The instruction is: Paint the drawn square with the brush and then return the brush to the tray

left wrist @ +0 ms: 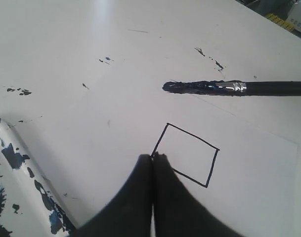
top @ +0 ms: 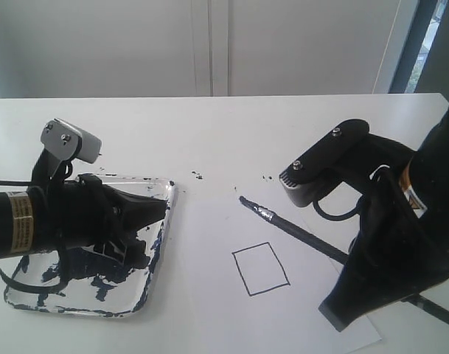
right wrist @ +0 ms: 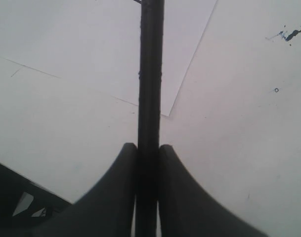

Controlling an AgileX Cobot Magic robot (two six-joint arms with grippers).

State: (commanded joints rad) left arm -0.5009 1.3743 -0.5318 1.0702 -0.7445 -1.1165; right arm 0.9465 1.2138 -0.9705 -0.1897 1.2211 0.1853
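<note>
Brush (top: pixel 298 230) sits clamped in the down-tilted right gripper (right wrist: pixel 148 148), while the left gripper (left wrist: pixel 152 157), jaws together and empty, reaches level over the tray (top: pixel 77 310).

Wide-open tabletop (top: pixel 209 125) along the far edge; the brush (top: pixel 298 230) slants over the paper (top: pixel 209 284), the tray (top: pixel 165 228) crowds the left edge.

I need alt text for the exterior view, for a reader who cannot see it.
The right gripper holds a black brush by its handle, the dark tip just beyond an unpainted hand-drawn square on white paper. At left, the left gripper reaches across a paint-splattered tray on the white table.
</note>
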